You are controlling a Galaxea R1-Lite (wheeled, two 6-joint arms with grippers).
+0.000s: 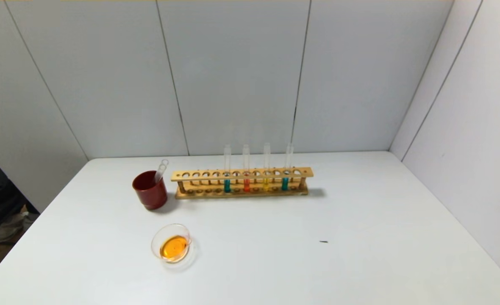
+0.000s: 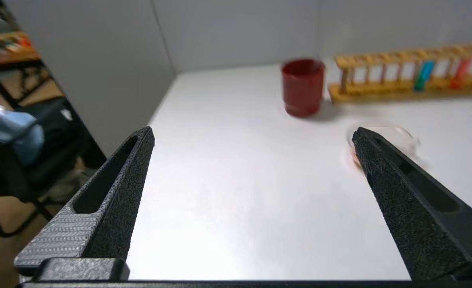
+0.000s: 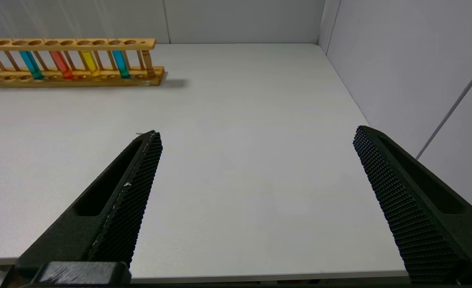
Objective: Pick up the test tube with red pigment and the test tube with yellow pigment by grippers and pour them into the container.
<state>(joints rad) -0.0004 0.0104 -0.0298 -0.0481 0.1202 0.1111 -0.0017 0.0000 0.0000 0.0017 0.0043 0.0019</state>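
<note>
Your left gripper [image 2: 252,136] hangs over the near left part of the white table [image 1: 360,237], its fingers spread wide with nothing between them. Your right gripper [image 3: 256,134] hangs over the near right part, spread just as wide and holding nothing. Neither arm shows in the head view.

Far from both, the wooden rack [image 1: 241,183] stands across the middle of the table. Four tubes stand upright in it: from left to right a teal tube [image 1: 227,184], the test tube with red pigment [image 1: 246,184], the test tube with yellow pigment [image 1: 266,184] and a second teal tube [image 1: 284,183]. From your right gripper the red and yellow tubes lie far ahead and to the left.

The container [image 1: 171,243] sits near you, left of centre, well apart from the rack, with orange liquid pooled in it. It lies just ahead of your left gripper, to its right. The dark red cup [image 1: 149,189] stands just left of the rack, with empty clear tubes [image 1: 162,168] leaning out of it.
</note>
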